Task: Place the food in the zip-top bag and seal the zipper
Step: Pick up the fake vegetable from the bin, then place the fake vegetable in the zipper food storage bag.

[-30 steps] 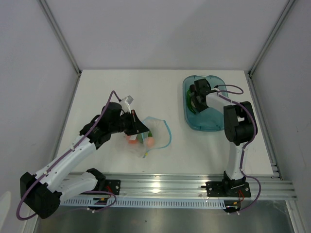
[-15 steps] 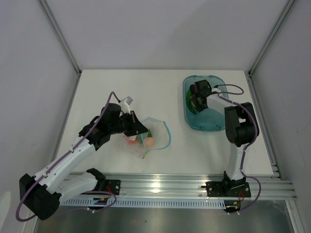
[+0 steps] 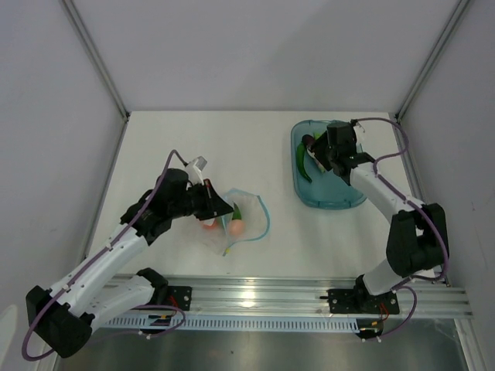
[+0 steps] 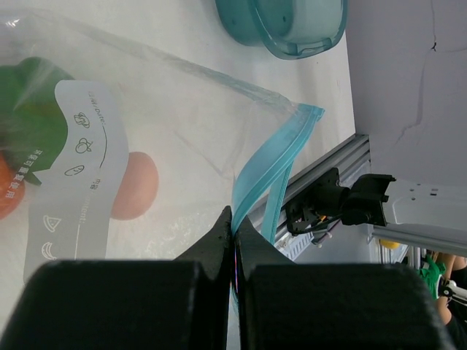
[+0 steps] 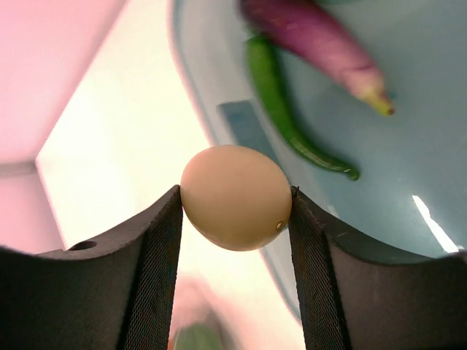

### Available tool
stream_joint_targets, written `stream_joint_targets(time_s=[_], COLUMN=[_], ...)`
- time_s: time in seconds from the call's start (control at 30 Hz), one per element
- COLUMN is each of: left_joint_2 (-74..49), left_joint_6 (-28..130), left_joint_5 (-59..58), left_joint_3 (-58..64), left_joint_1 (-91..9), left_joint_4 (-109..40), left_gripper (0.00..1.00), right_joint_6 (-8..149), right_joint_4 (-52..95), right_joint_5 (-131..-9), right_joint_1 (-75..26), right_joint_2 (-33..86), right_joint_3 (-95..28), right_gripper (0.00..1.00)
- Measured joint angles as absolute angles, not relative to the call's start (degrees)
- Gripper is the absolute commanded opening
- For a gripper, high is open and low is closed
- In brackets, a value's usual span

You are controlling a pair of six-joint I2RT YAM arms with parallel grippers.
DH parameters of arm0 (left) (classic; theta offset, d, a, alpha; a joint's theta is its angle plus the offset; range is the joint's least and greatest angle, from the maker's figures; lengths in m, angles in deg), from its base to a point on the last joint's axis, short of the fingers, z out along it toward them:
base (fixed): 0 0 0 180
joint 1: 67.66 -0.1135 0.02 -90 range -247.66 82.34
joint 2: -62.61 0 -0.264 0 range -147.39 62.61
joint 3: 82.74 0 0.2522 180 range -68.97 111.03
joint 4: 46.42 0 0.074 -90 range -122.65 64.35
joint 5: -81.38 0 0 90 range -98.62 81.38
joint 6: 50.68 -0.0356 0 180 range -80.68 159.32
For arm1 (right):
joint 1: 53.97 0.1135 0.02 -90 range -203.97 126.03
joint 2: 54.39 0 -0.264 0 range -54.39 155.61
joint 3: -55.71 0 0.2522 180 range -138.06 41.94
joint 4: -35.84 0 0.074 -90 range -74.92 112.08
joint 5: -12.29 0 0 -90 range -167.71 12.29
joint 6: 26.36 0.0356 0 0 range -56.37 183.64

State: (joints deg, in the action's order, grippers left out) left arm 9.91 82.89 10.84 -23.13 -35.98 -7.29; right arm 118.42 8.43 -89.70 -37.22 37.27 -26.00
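The clear zip-top bag [image 3: 246, 220] lies on the table left of centre, mouth open. My left gripper [image 3: 219, 207] is shut on its light blue zipper [image 4: 270, 171], pinching the strip at the mouth edge. Inside the bag [image 4: 168, 95] are a green piece [image 4: 29, 120], an orange piece [image 4: 6, 198] and a pink round one [image 4: 135, 186]. Above the blue tray [image 3: 334, 195] my right gripper [image 3: 319, 151] is shut on a pale tan round food piece [image 5: 235, 195], clear of the tray. A purple eggplant [image 5: 314, 40] and a green chili [image 5: 292, 124] lie in the tray [image 5: 416, 138].
The translucent blue oval tray sits at the back right, close to the right frame post [image 3: 410, 131]. A metal rail [image 3: 294, 297] runs along the near table edge. The bag's white label [image 4: 80, 182] faces up.
My right gripper closed on the round piece and rose out of the tray, the arm swinging outward to the right. The left gripper kept its pinch on the zipper, shifting slightly.
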Motion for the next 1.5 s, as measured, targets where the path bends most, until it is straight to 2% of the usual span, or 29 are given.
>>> stream_joint_targets(time_s=[0.3, 0.63, 1.0, 1.2, 1.27, 1.3, 1.33, 1.4, 1.43, 1.5], left_joint_2=[10.1, 8.8, 8.1, 7.9, 7.9, 7.9, 7.9, 7.9, 7.9, 7.9], left_joint_6=[82.9, 82.8, 82.8, 82.8, 82.8, 82.8, 82.8, 82.8, 82.8, 82.8], left_joint_5=[10.0, 10.1, 10.1, 10.1, 10.1, 10.1, 10.1, 10.1, 10.1, 10.1], left_joint_3=[-23.1, -21.8, -21.5, -21.2, -21.1, -21.1, -21.1, -21.1, -21.1, -21.1], left_joint_1=[-36.0, -36.1, -36.2, -36.3, -36.3, -36.3, -36.3, -36.3, -36.3, -36.3], left_joint_4=[-6.4, -6.4, -6.5, -6.5, -6.4, -6.4, -6.4, -6.4, -6.4, -6.4], left_gripper=[0.01, 0.01, 0.01, 0.01, 0.01, 0.0, 0.01, 0.01, 0.01, 0.01], right_joint_6=[107.8, 99.6, 94.0, 92.3, 91.9, 91.7, 91.6, 91.2, 91.0, 90.9], right_joint_4=[12.8, 12.3, 10.7, 9.9, 9.4, 9.4, 9.3, 9.3, 9.3, 9.4], right_joint_5=[-79.9, -67.6, -61.2, -60.8, -60.8, -60.8, -60.8, -60.7, -60.7, -60.7], right_joint_1=[-28.3, -17.9, -7.6, -4.5, -4.0, -3.8, -3.6, -3.4, -3.3, -3.1], right_joint_2=[25.4, 20.2, 12.0, 11.5, 11.7, 11.9, 12.1, 12.8, 13.2, 13.9], right_joint_3=[-25.0, -25.3, -20.3, -16.1, -15.3, -15.1, -15.0, -15.0, -15.0, -15.0], right_gripper=[0.0, 0.0, 0.0, 0.02, 0.13, 0.22, 0.47, 0.68, 0.84, 0.98])
